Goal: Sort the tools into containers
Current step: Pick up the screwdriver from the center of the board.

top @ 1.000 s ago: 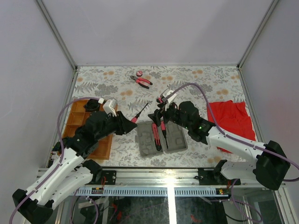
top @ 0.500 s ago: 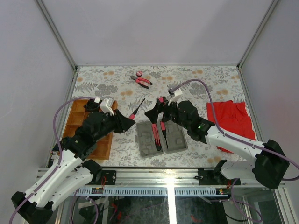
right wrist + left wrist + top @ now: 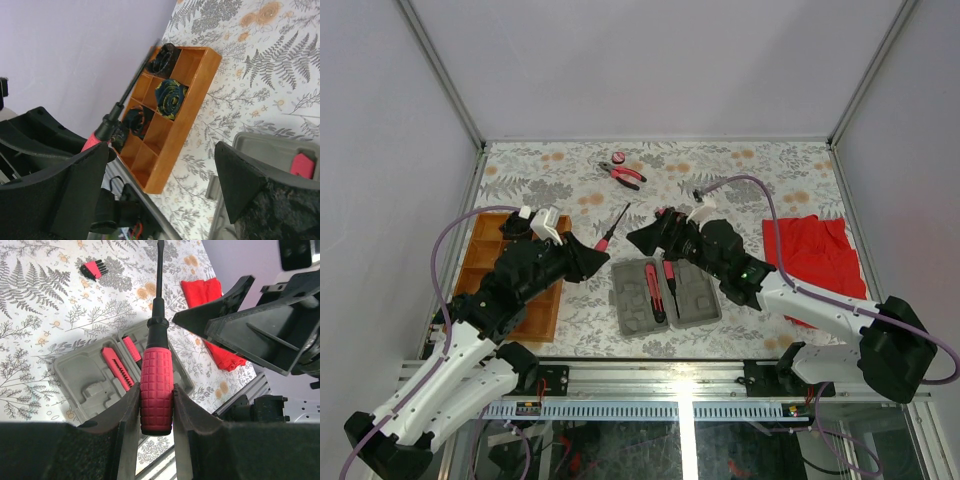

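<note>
Screwdriver (image 3: 157,340), light and rigid by the look of it, is clamped by its ribbed red handle in the left gripper (image 3: 156,407), its steel shaft pointing straight ahead of the fingers. That textured handle seems the surest hold; the thin shaft is likely slick. A grey case (image 3: 85,385) lies open on the surface below. The right gripper (image 3: 162,152), spread wide and empty, hovers near the shaft.

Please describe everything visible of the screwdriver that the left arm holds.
The screwdriver has a pink-red, grid-textured handle, a black collar and a thin dark shaft. The left end effector clamps the handle between both fingers; nothing else touches it. It is held in the air, shaft pointing away from the arm, near the open grey case.
</note>
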`<state>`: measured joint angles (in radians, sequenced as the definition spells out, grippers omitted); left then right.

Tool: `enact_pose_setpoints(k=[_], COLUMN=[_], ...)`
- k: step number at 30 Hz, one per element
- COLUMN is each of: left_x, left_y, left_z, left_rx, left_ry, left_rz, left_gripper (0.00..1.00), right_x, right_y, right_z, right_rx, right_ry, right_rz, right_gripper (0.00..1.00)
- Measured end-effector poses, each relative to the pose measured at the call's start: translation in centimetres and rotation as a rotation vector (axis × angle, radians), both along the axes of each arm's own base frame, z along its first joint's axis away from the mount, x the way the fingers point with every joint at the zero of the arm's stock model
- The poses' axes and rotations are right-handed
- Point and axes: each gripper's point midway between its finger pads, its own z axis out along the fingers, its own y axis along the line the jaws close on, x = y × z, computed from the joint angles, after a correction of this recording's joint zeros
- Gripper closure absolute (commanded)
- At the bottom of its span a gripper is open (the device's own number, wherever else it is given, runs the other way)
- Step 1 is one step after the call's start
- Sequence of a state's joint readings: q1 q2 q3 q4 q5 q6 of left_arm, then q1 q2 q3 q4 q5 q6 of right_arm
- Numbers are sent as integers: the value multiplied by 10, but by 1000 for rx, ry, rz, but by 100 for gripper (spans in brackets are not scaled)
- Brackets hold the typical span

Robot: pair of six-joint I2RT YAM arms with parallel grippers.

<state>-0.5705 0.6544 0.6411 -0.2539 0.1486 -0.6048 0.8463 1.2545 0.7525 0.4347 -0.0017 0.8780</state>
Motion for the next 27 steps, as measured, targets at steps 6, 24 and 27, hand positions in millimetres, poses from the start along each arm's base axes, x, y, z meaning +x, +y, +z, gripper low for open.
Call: enact_pose_setpoints(k=[6, 24, 27], left_x=[1, 3, 3], left_y=[-1, -9, -11], left_z=[12, 12, 11], left_rx=[-28, -49, -52], left_ry=[-42, -48, -48], left_rz=[-1, -32, -40], left_gripper=[100, 100, 100], right_x=[2, 1, -1], right_y=[-4, 42, 51], right_z=[-2, 18, 23], right_rx=[151, 388, 404], right_ry=[105, 189, 191], right_rz=[-80, -21, 10], right_gripper=[12, 31, 37])
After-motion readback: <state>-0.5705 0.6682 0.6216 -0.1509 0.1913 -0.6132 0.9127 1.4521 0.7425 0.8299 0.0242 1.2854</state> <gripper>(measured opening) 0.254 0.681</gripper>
